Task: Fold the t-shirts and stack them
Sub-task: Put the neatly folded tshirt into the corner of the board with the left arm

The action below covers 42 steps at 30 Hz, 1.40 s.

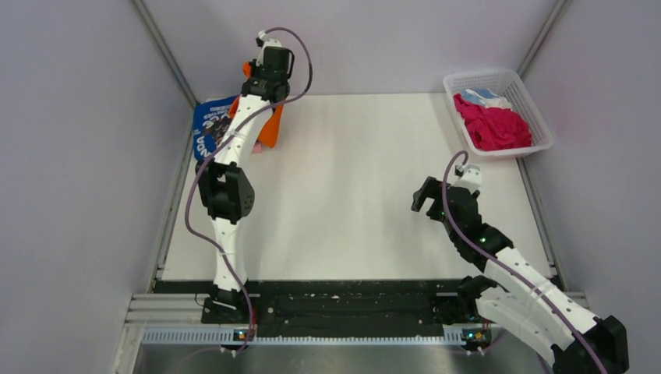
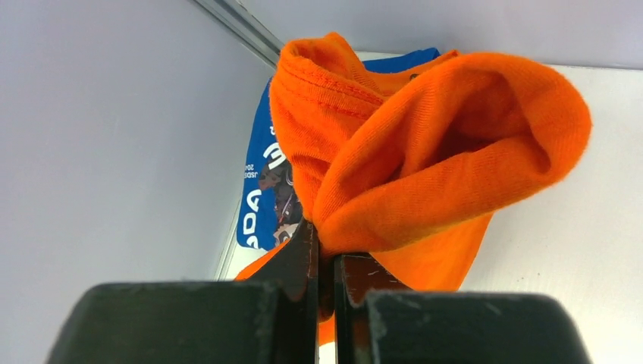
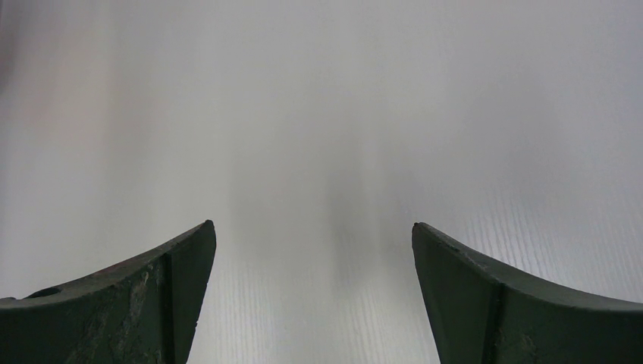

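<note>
The left fingers (image 2: 302, 262) are clamping the one orange tee (image 2: 425, 152), which is hanging bunched over the far-left corner of the surface (image 1: 351, 195), above the one blue printed tee (image 1: 209, 128) lying there. The right fingers (image 3: 152, 303) are hovering spread wide, gripping nothing, near the right edge, while one magenta tee (image 1: 495, 126) and one light-blue tee (image 1: 487, 95) are sitting in the single white basket (image 1: 538, 121) at the far-right corner.

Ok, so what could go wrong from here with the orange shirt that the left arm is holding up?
The left fingers pinch only a bunched edge of the orange t-shirt, so it may slip or land crumpled. It hangs over the blue t-shirt and could drag it out of place. The right fingers stand open over bare table, far off, so nothing helps spread it.
</note>
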Each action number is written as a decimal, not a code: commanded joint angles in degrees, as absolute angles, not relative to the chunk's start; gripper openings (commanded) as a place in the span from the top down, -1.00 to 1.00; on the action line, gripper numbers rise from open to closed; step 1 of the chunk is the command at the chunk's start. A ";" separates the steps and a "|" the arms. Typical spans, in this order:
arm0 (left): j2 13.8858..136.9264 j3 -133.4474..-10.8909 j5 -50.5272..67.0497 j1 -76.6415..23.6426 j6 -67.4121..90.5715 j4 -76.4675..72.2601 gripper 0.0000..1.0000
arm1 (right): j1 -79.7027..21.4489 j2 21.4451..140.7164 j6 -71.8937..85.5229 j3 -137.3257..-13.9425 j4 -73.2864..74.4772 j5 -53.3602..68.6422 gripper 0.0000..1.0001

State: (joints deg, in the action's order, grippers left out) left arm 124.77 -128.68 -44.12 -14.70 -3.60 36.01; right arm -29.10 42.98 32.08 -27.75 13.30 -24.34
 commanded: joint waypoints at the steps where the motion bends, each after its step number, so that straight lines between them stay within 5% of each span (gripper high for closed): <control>1: 121.11 -132.73 -44.33 -13.89 -3.65 34.68 1.00 | -29.18 42.17 31.46 -28.44 12.39 -25.35 -0.97; 27: 134.65 -133.81 -37.50 3.14 -5.34 25.94 0.99 | -29.13 52.97 29.18 -33.58 12.21 -25.14 -0.97; 29: 136.21 -134.37 -39.50 3.71 -5.76 24.94 0.64 | -29.18 54.09 29.32 -34.28 11.59 -23.52 -0.98; 31: 137.24 -135.04 -39.67 4.33 -5.46 24.52 -0.53 | -29.24 54.84 29.43 -34.73 11.11 -23.15 -0.97; 32: 137.55 -135.43 -39.72 4.76 -4.99 24.37 -0.91 | -29.19 55.13 29.39 -34.88 10.96 -23.23 -0.97; 42: 128.73 -134.79 -33.11 5.76 6.10 30.35 -0.98 | -29.18 52.16 29.88 -35.11 12.96 -22.54 -0.98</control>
